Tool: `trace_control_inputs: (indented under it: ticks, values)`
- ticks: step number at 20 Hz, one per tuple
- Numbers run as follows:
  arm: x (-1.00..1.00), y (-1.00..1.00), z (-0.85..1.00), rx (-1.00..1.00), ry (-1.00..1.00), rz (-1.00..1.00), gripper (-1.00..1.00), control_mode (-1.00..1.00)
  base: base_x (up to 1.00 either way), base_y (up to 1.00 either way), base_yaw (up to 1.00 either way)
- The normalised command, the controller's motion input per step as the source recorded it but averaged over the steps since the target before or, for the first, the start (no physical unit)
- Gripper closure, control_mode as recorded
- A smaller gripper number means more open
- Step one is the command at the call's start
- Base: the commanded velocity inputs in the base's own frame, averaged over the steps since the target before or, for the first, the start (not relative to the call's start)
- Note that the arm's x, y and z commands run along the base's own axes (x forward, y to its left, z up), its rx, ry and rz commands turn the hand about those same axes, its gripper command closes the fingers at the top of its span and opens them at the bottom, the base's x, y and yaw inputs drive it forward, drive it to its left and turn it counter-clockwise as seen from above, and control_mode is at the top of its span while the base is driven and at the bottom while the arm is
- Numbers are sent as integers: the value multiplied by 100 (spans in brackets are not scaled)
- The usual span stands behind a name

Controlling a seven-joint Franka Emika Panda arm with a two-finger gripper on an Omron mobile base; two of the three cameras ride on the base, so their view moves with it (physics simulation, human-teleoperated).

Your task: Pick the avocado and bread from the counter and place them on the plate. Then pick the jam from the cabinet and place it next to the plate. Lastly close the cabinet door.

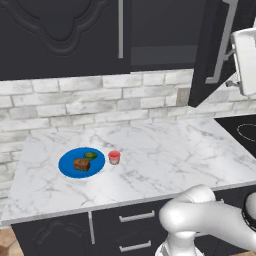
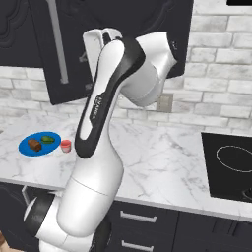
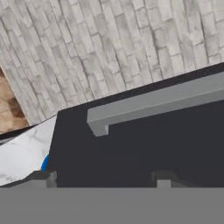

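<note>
Cabinet door [image 1: 215, 47]: black panel standing ajar, swung out from the upper cabinet [image 1: 160, 35] at the right of the left base view; in the hand view its dark face [image 3: 140, 144] lies right in front of the camera.
Door handle [image 1: 223, 42]: long metal bar, running vertically on the door in the left base view; it crosses the hand view as a grey bar [image 3: 153, 105] above the fingers.
Gripper [image 3: 105, 177]: the two dark fingertips [image 3: 43, 177] stand wide apart, up against the door face below the handle, with nothing between them; whether they touch the panel I cannot tell.
Plate [image 1: 67, 165]: bright blue disc on the left part of the counter [image 1: 165, 150].
Bread [image 1: 82, 164]: brown chunk lying on the plate, towards its front.
Avocado [image 1: 90, 155]: dark green lump on the plate, just behind the bread and touching or nearly touching it.
Jam [image 1: 114, 157]: small red jar, upright on the counter just beside the plate's right edge, apart from it.
Counter: white marble with grey veins, over dark drawers [image 1: 135, 217].
Wall [image 1: 100, 100]: pale brick behind the counter.
Cooktop [image 2: 229, 165]: black, with a thin ring, set in the counter well to the right of the plate.
</note>
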Motion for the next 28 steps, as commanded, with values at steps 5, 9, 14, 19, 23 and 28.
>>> trace_control_inputs:
  ticks: [5,9,14,19,23,28]
  values:
    - [23,48,48,0,0,-14,-100,-100,0,0,0]
    - [33,45,23,0,0,-13,-100,-100,0,0,0]
    - [56,44,0,-3,0,-11,-100,-100,0,0,0]
    - [64,41,0,-3,0,-9,-100,-100,0,0,0]
    - [70,48,0,-3,-5,-9,-100,-100,0,0,0]
    - [75,60,0,-6,-6,-10,-100,-100,0,0,0]
